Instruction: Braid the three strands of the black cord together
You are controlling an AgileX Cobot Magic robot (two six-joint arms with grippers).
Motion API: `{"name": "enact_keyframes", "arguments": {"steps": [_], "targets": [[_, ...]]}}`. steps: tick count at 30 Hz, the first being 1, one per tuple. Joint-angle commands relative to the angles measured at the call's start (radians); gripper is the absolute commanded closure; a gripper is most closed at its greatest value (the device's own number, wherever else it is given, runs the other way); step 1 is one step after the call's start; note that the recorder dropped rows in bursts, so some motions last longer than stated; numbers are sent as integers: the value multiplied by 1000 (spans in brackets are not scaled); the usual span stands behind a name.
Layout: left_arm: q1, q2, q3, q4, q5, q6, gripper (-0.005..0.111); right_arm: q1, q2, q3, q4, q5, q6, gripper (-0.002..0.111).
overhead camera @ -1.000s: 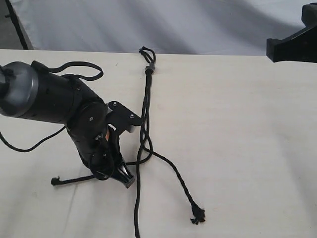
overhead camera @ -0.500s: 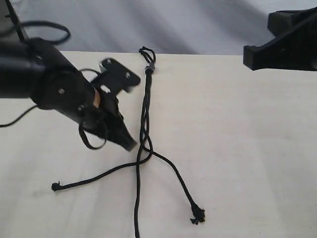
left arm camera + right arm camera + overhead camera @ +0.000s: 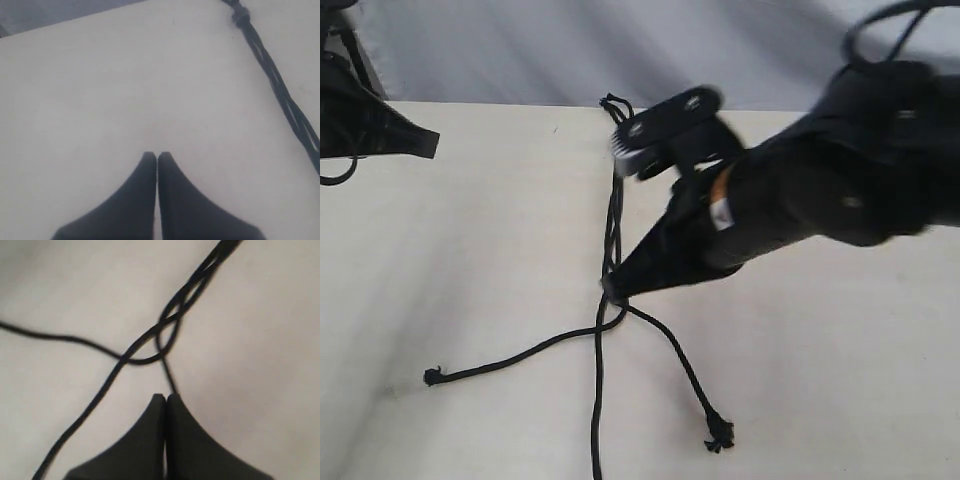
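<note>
At the middle of the bench (image 3: 840, 400) lies the black cord (image 3: 611, 215), flat on the surface. In the exterior view its long axis runs up and down. The small loop (image 3: 613, 103) is at the upper end, and the loose ends point toward the lower edge. Below the knot (image 3: 240, 15) the three strands run wound together as one narrow line, then part.

From that parting, one strand (image 3: 510, 357) sweeps out to the left and ends in a small knotted tip (image 3: 432, 376). The middle one (image 3: 597, 400) carries on straight down and leaves the picture. The third (image 3: 680, 365) slants down to the right and ends in a frayed tip (image 3: 720, 435).

The right arm (image 3: 840, 180) reaches across the middle, and the right jaws come down just where the strands part — tips at the cord, on its right side. In the right wrist view these jaws are pressed together with only a thin seam between them, and the crossing of the strands (image 3: 150, 352) lies just ahead of them. One strand runs back to the fingertips (image 3: 172, 402) and goes out of sight there. Whether it is pinched or only passes beneath cannot be told.

The left arm (image 3: 360, 120) sits at the upper left of the exterior view, well apart from the cord. The left jaws are closed tight on nothing — in the left wrist view they hang over bare bench, with the wound length of cord (image 3: 280, 92) off to one side and clear of them.
</note>
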Motion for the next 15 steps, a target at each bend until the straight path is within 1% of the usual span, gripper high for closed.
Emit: {"name": "enact_keyframes", "arguments": {"steps": [1, 7, 9, 10, 15], "targets": [[19, -13, 14, -4, -52, -4, 105, 47, 176, -126, 222, 98, -178, 109], [19, -13, 14, -4, -62, 0, 105, 122, 302, -181, 235, 140, -127, 108], [19, -13, 14, -8, -64, 0, 105, 151, 324, -181, 235, 130, -105, 103], [19, -13, 14, -10, -64, 0, 105, 161, 332, -181, 235, 126, -90, 99], [19, -13, 14, -15, -62, 0, 105, 190, 371, -181, 231, 163, -1, 62]]}}
